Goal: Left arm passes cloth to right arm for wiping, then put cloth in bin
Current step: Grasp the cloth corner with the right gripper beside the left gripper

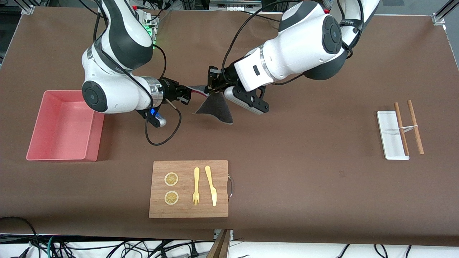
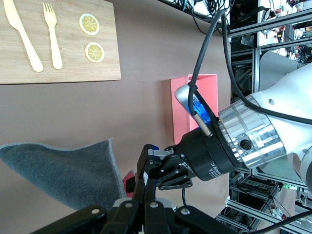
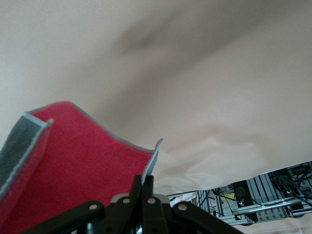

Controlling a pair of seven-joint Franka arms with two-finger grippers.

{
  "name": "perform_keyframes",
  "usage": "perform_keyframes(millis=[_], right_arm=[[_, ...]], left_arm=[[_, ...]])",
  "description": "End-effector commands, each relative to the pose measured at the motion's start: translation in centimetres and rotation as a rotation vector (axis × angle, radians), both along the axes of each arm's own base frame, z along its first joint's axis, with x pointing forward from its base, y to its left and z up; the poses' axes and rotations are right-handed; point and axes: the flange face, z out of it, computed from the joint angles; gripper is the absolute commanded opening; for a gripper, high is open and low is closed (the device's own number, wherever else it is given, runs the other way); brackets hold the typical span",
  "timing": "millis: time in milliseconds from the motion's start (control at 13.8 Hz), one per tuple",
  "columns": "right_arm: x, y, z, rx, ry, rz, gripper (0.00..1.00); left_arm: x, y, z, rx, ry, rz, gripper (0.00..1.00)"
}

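Both arms' jaws clamped on the cloth (image 1: pixel 215 107), above the table (image 1: pixel 304 150).

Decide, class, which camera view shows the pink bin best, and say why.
The front view: the bin appears whole, with all four walls and its open inside, at the right arm's end of the table. The left wrist view catches only part of it, cut off by the right arm's wrist. The right wrist view does not show it.

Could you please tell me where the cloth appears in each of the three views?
Front view: cloth hanging between both hands, above the table's middle.
Left wrist view: grey face beside the left hand.
Right wrist view: magenta face at the right hand.
Shared landmark: the cloth's pale edge.
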Motion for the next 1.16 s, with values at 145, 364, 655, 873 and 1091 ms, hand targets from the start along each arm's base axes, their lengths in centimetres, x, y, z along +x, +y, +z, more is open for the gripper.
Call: perform_keyframes(millis=[145,364,655,873,1091], right_arm=[[0.0,-0.1,0.3,0.016,0.024,-0.017,0.00],[0.2,-0.1,0.4,0.020,0.013,-0.021,0.00],[0.5,-0.1,-0.4,0.016,0.019,-0.026,0.00],[0.8,0.0,-0.7,0.015,0.011,-0.035,0.00],[0.8,0.0,-0.7,0.015,0.009,-0.036,0.00]], left_arm=[[0.2,0.0,0.5,-0.018,-0.004,-0.006,0.00],[0.2,0.0,0.5,-0.018,-0.004,-0.006,0.00],[0.2,0.0,0.5,-0.018,-0.004,-0.006,0.00],[0.2,0.0,0.4,-0.017,-0.002,-0.006,0.00],[0.2,0.0,0.4,-0.017,-0.002,-0.006,0.00]])
